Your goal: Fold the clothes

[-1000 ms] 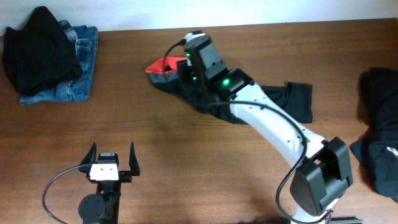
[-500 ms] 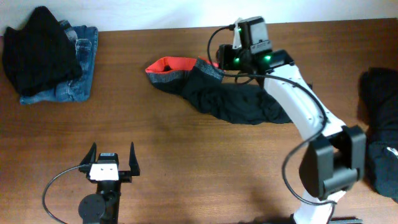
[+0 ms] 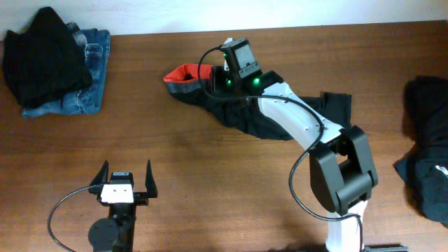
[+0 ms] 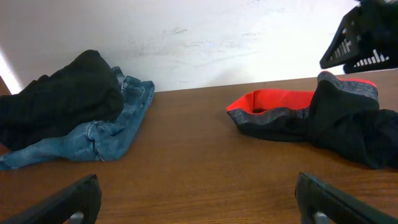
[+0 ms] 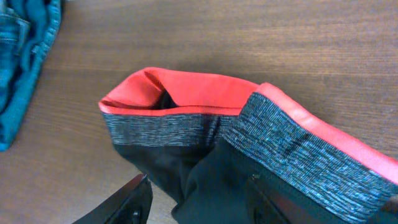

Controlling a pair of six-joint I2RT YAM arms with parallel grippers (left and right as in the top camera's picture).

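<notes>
A long black trouser-like garment (image 3: 241, 117) with a red and grey waistband (image 3: 183, 73) lies spread across the middle of the table. My right gripper (image 3: 222, 73) hovers low over its waistband end. In the right wrist view the waistband (image 5: 186, 93) fills the frame, and the gripper (image 5: 199, 186) is partly open astride a fold of black fabric; bare table shows beside the left finger (image 5: 127, 202). My left gripper (image 3: 126, 176) rests wide open near the front edge with nothing in it. From there the garment (image 4: 348, 127) lies ahead to the right of the gripper (image 4: 198, 186).
At the far left corner a black garment (image 3: 43, 54) lies heaped on blue denim jeans (image 3: 89, 87); the black heap (image 4: 62, 99) and the jeans (image 4: 109, 134) also show in the left wrist view. More dark clothes (image 3: 427, 143) lie at the right edge. A white wall (image 4: 199, 37) backs the table.
My right arm swung right toward the far edge, then came back left over the waistband. The garment lies much as before. The left arm has not moved.
</notes>
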